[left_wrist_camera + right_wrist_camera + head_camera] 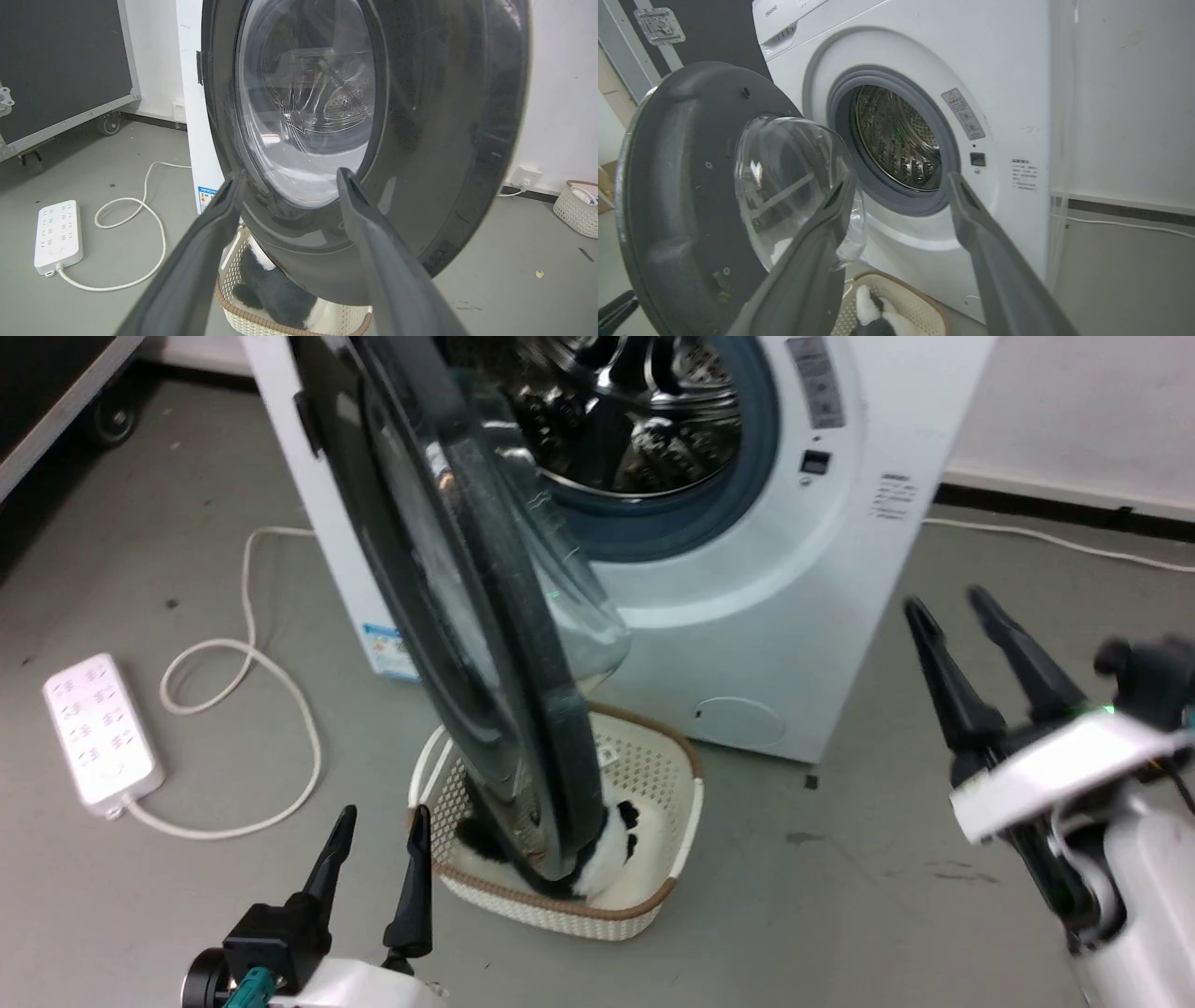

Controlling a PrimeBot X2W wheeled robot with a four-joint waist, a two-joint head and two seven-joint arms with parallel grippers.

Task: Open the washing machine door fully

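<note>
Above grey floor point(840, 896), washing machine door point(448, 616) stands just beyond left gripper point(385, 814) (parted, empty).

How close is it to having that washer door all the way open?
Done: the washing machine door is unlatched and swung out, baring the drum mouth. In hand: nothing; the left fingers and right fingers are spread, clear of it. Left: pushing it wider, if the hinge allows.
</note>
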